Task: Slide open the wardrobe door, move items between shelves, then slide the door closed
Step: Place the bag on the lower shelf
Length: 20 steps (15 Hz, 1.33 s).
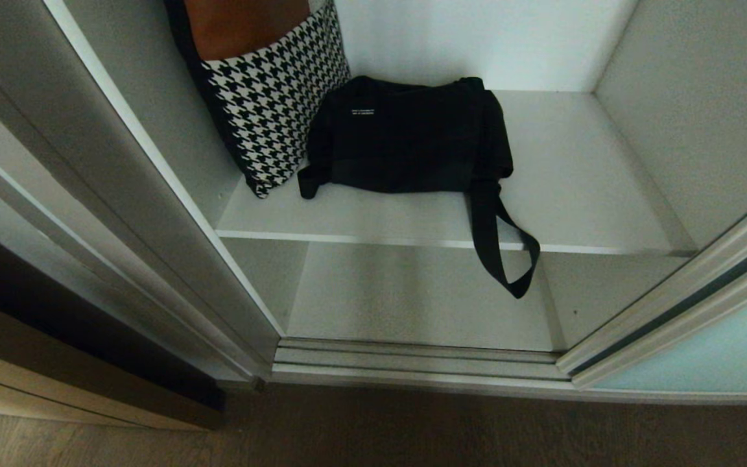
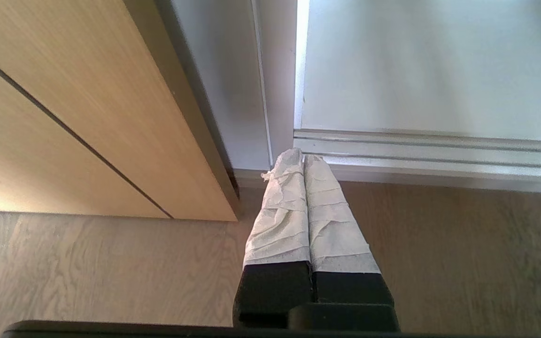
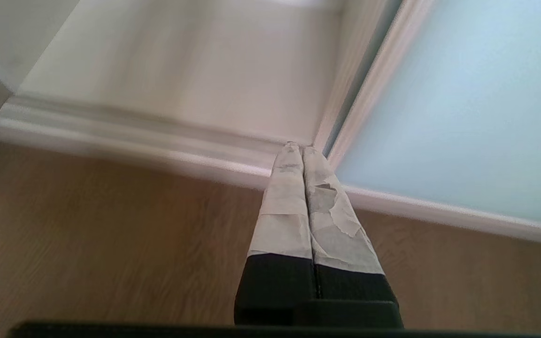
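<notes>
head view: black bag (image 1: 406, 133) flat on shelf (image 1: 574, 188), long axis crosswise, strap (image 1: 503, 250) seemingly overhanging; both grippers pressed together.

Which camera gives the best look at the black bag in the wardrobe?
The head view: the black bag lies whole on the upper shelf beside a houndstooth bag, its strap hanging over the front edge. Neither wrist view shows the bag, only floor and wardrobe frame.

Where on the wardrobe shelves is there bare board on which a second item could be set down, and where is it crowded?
Free: the upper shelf between the black bag and the right side wall, and the lower shelf, bare except for the bag's strap hanging over its right part. Crowded: the upper shelf's left end, where the houndstooth cushion leans against the bag.
</notes>
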{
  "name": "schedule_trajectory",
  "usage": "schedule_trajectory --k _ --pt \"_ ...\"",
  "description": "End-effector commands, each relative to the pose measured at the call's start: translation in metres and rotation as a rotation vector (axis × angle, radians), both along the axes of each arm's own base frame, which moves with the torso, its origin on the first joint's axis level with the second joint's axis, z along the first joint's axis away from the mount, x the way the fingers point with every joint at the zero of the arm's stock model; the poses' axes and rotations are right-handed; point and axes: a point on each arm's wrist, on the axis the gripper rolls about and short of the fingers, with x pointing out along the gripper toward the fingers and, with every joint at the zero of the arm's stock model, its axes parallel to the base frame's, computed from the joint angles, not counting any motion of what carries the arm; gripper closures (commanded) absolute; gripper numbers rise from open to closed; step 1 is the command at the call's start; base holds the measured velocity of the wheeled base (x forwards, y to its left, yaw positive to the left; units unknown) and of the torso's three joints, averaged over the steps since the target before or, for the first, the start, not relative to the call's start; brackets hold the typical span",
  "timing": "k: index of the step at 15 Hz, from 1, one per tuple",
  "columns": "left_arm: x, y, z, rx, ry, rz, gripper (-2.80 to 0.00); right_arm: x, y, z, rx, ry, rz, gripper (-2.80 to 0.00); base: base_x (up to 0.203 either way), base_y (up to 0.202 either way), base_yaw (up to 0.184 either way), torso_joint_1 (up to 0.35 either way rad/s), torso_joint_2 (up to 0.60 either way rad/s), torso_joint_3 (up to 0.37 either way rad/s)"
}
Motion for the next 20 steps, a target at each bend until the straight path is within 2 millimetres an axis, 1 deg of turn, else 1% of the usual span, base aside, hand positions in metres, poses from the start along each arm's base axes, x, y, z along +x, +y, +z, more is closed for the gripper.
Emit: schedule_trajectory --k 1,4,15,18,20 --pt "0.0001 0.0 -0.0001 0.0 0.002 0.001 0.0 0.0004 0.0 -0.0057 0.001 0.005 0.0 0.0 0.0 0.0 0.0 0.0 0.0 0.0" --pt "0.0001 0.0 -0.0001 0.0 0.002 0.001 0.0 0.0004 -0.0001 -0.0054 0.05 0.003 -0.003 0.0 0.0 0.0 0.0 0.0 0.0 0.0" --pt "0.0001 0.0 -0.0002 0.002 0.003 0.001 0.0 0.0004 -0.0001 -0.0054 0.052 0.003 -0.002 0.0 0.0 0.0 0.0 0.0 0.0 0.0" --pt "0.0 0.0002 0.0001 -0.039 -0.002 0.01 0.0 0.0004 -0.0001 -0.0054 0.052 0.003 -0.002 0.0 0.0 0.0 0.0 0.0 0.0 0.0" --pt "-0.0007 0.0003 0.004 -0.04 -0.025 0.012 0.0 0.0004 -0.0001 -0.0054 0.052 0.003 -0.002 0.0 0.0 0.0 0.0 0.0 0.0 0.0"
